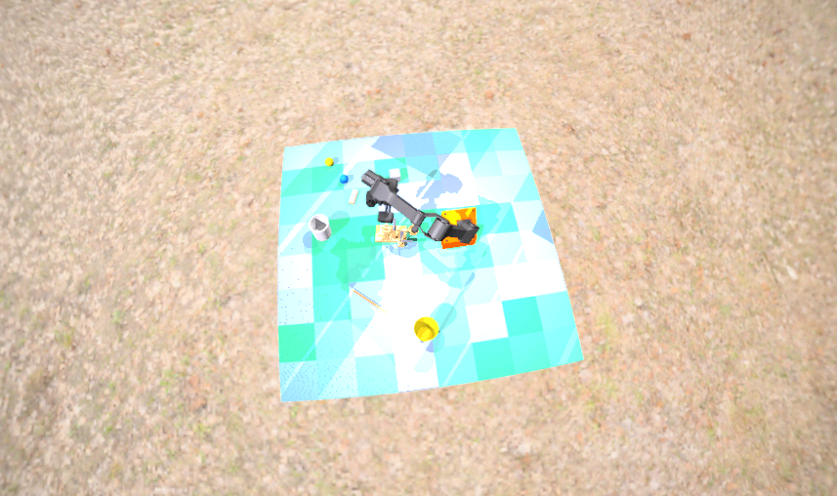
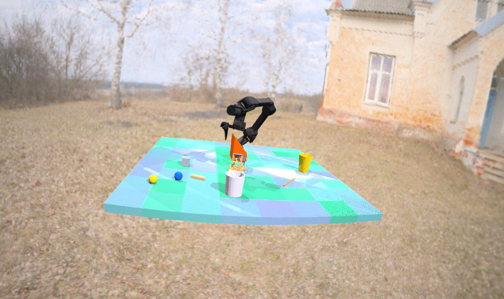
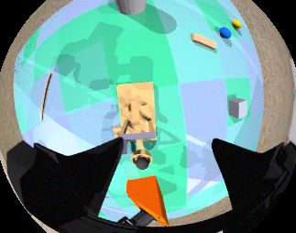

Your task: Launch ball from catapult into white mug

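The wooden catapult stands on the table, its flat base end toward the white mug. A dark ball sits in the round cup at the catapult's near end in the wrist view. The white mug stands upright beyond the catapult, roughly in line with it. My gripper is wide open and empty, above the catapult's cup end. Its fingers are well apart on either side in the wrist view. The arm partly covers the catapult's cup end in the top view.
An orange angular piece stands behind the catapult, near the arm's base. A yellow cup and thin stick lie to one side. A blue ball, yellow ball, wooden block and grey cube are opposite.
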Action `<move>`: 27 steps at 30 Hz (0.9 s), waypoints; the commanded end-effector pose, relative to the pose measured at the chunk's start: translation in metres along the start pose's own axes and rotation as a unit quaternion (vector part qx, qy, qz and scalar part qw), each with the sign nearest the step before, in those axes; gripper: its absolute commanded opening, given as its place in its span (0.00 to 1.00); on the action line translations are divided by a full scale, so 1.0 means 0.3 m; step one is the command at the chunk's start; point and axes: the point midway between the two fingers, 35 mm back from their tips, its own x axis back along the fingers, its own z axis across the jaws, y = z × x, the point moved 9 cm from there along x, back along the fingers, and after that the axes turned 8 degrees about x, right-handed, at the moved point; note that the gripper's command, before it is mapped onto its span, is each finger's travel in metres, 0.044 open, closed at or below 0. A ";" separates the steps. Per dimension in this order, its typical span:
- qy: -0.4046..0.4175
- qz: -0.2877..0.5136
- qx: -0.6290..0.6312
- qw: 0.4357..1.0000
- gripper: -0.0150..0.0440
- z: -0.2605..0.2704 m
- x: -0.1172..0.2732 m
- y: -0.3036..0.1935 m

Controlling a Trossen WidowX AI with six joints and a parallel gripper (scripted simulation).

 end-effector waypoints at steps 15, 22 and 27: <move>-0.010 -0.275 0.011 0.961 1.00 -0.049 0.194 0.464; 0.000 -0.310 0.023 0.950 1.00 -0.042 0.226 0.521; 0.000 -0.310 0.023 0.950 1.00 -0.042 0.226 0.521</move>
